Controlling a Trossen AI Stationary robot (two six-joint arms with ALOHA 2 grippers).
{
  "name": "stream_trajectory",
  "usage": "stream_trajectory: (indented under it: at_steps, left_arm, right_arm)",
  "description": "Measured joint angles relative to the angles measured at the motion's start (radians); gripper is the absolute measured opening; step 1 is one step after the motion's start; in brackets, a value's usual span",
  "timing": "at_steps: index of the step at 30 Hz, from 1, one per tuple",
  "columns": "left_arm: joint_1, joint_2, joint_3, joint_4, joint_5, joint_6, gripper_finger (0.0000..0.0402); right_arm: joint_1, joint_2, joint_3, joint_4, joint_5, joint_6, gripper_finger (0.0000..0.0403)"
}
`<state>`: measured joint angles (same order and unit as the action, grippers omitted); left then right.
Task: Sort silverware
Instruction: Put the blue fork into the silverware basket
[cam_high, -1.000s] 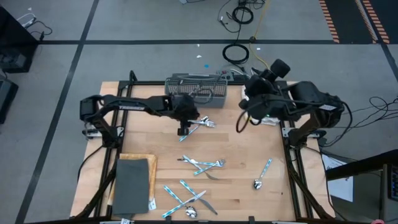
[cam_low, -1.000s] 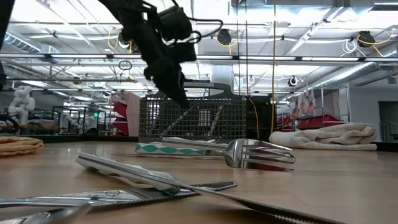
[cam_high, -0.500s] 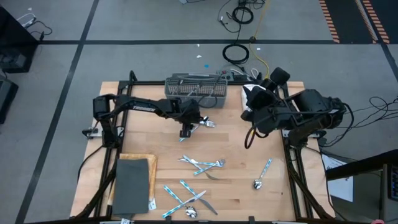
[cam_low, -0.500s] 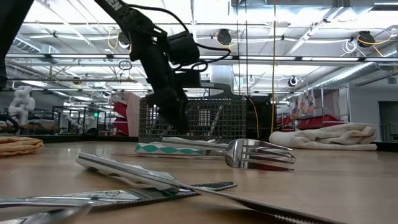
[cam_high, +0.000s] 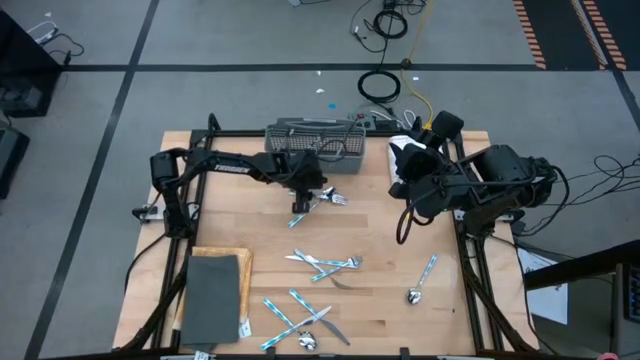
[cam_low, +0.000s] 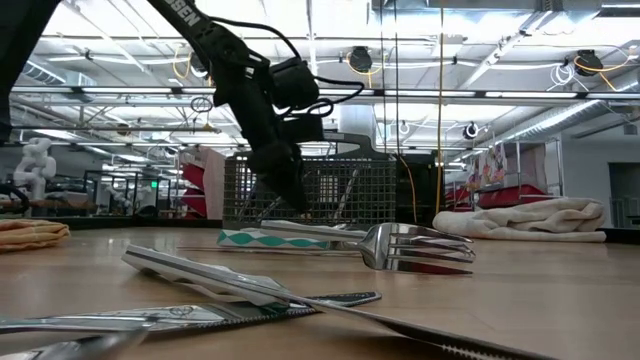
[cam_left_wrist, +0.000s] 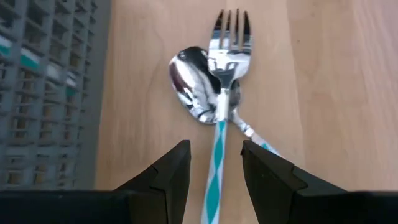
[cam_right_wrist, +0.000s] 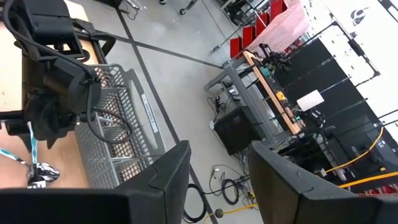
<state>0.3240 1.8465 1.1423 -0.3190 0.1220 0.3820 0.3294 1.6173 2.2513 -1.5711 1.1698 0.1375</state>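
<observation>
While L gripper (cam_left_wrist: 214, 171) straddles fork (cam_left_wrist: 225, 74) handle | fingers apart | R arm raised

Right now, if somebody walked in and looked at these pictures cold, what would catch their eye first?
Probably the left gripper, open and straddling the striped handle of a fork that lies across a spoon, just beside the grey mesh basket at the table's far edge. Next, the loose silverware scattered over the middle and near part of the table, and the right gripper raised near the right edge.
</observation>
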Motion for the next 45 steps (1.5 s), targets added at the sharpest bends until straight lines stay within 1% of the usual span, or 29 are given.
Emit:
stream_trajectory:
  at_steps: [3, 7, 10, 13, 15, 17, 18, 21, 22, 23, 29, 32, 35, 39, 43, 45]
  left_arm:
    - [-0.001, 0.008, 0.001, 0.001, 0.005, 0.018, 0.0151]
    - [-0.003, 0.068, 0.032, -0.045, 0.005, 0.024, 0.0151]
    - [-0.005, 0.118, 0.07, -0.038, -0.013, 0.016, 0.0151]
    - [-0.005, 0.151, 0.105, -0.08, -0.026, 0.011, 0.0151]
    - [-0.005, 0.17, 0.126, -0.116, -0.008, 0.021, 0.0145]
    - [-0.005, 0.185, 0.131, -0.132, 0.002, 0.02, 0.0125]
    - [-0.004, 0.192, 0.131, -0.139, 0.005, 0.018, 0.0109]
    - [-0.01, 0.205, 0.132, -0.15, -0.002, 0.013, 0.0043]
    - [-0.012, 0.205, 0.131, -0.15, -0.003, -0.001, 0.0028]
    - [-0.013, 0.205, 0.131, -0.149, -0.003, -0.021, 0.0026]
    - [-0.015, 0.157, 0.124, -0.146, 0.002, -0.097, 0.0026]
    - [-0.019, 0.123, 0.119, -0.168, 0.034, -0.154, 0.0026]
    - [-0.022, 0.083, 0.121, -0.153, 0.069, -0.217, 0.0026]
    - [-0.04, 0.022, 0.121, -0.142, 0.069, -0.279, 0.0026]
    - [-0.046, -0.072, 0.121, -0.073, 0.062, -0.356, 0.0026]
    - [-0.045, -0.125, 0.121, -0.019, 0.015, -0.391, 0.0026]
  right_arm:
    - [0.0, 0.0, 0.0, 0.0, 0.0, -0.006, 0.0151]
    - [0.0, 0.0, 0.0, 0.0, -0.001, -0.014, 0.0151]
    - [0.0, 0.0, 0.0, 0.0, -0.002, -0.015, 0.0151]
    - [0.0, 0.0, 0.0, 0.0, -0.024, -0.014, 0.0151]
    - [0.0, 0.0, 0.0, 0.0, -0.025, -0.015, 0.0151]
    - [0.0, 0.0, 0.0, 0.0, -0.025, -0.015, 0.0151]
    - [0.0, 0.0, 0.0, 0.0, -0.024, -0.015, 0.0151]
    - [0.0, 0.0, 0.0, 0.0, -0.024, -0.014, 0.0151]
    - [0.0, 0.0, 0.0, 0.0, -0.024, -0.014, 0.0151]
    - [0.0, 0.0, 0.0, 0.0, -0.024, -0.014, 0.0151]
    - [0.0, 0.0, 0.0, 0.0, -0.024, -0.014, 0.0151]
    - [0.0, 0.0, 0.0, 0.0, -0.024, 0.001, 0.0151]
    - [0.0, 0.0, 0.0, 0.0, -0.024, 0.004, 0.0151]
    - [0.0, 0.0, 0.0, 0.0, -0.024, 0.004, 0.0151]
    - [0.0, 0.0, 0.0, 0.0, -0.024, 0.006, 0.0151]
    - [0.0, 0.0, 0.0, 0.0, -0.024, 0.007, 0.0151]
